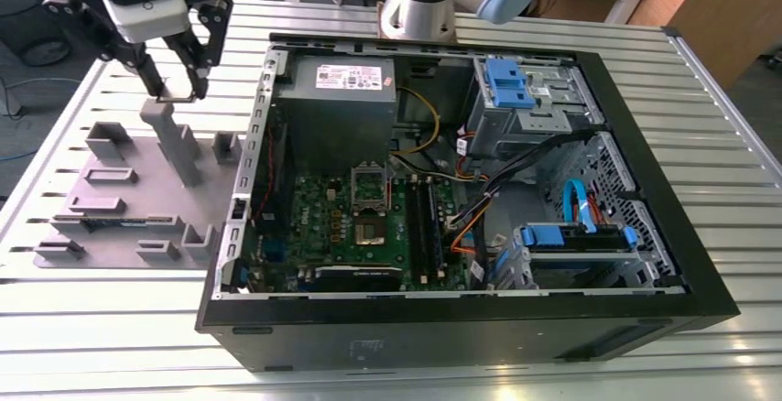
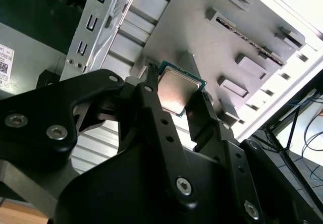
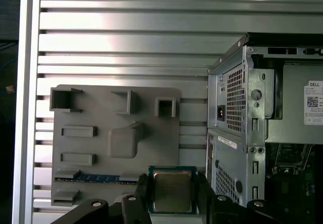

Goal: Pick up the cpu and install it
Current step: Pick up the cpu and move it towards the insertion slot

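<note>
The cpu (image 2: 179, 90), a small flat square chip with a pale silver top and a green rim, sits between the black fingers of my gripper (image 2: 176, 97), which is shut on its edges. The first wrist view shows the same cpu (image 3: 172, 189) clamped in the gripper (image 3: 173, 194), lifted above the grey holder plate (image 3: 101, 153). In the exterior view my gripper (image 1: 175, 90) hangs just over the tall post of the holder plate (image 1: 123, 209), at that view's left of the open PC case (image 1: 684, 264). The motherboard's socket (image 1: 370, 230) lies uncovered inside the case.
The case holds a power supply (image 1: 336, 99), with blue-tabbed drive cages (image 1: 526, 94) and loose cables (image 1: 489, 186) to the exterior view's right of the socket. The case's metal side wall (image 1: 251, 172) stands between the holder plate and the motherboard (image 1: 318, 227). Everything rests on a slatted aluminium table (image 1: 391, 364).
</note>
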Available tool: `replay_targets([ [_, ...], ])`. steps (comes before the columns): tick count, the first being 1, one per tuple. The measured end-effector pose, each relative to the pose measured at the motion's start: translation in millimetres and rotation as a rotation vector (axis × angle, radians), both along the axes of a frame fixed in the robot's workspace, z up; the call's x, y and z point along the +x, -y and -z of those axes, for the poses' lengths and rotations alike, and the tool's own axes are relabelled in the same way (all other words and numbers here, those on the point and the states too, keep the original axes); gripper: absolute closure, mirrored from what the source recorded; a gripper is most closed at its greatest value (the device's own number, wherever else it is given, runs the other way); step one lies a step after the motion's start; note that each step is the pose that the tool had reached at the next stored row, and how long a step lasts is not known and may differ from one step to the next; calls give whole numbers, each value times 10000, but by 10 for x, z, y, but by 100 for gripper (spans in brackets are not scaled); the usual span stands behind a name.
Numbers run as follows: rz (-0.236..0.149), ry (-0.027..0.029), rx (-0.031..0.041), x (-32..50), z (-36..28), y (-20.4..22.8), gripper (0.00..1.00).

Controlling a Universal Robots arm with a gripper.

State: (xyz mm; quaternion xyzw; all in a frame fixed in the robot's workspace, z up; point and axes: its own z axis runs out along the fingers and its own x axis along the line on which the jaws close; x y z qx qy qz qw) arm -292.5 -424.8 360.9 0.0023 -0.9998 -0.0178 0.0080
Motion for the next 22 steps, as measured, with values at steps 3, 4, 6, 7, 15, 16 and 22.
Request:
replay_targets([
  [3, 0, 0, 0, 43, 0, 0, 53],
  [4, 0, 0, 0, 58, 0, 0, 53],
  [6, 0, 1, 1, 91, 1, 0, 53],
  [7, 0, 1, 0, 108, 0, 0, 53],
  [15, -1, 0, 0, 244, 2, 0, 53],
  [16, 0, 0, 0, 261, 2, -1, 53],
  [22, 0, 0, 0, 377, 4, -2, 53],
])
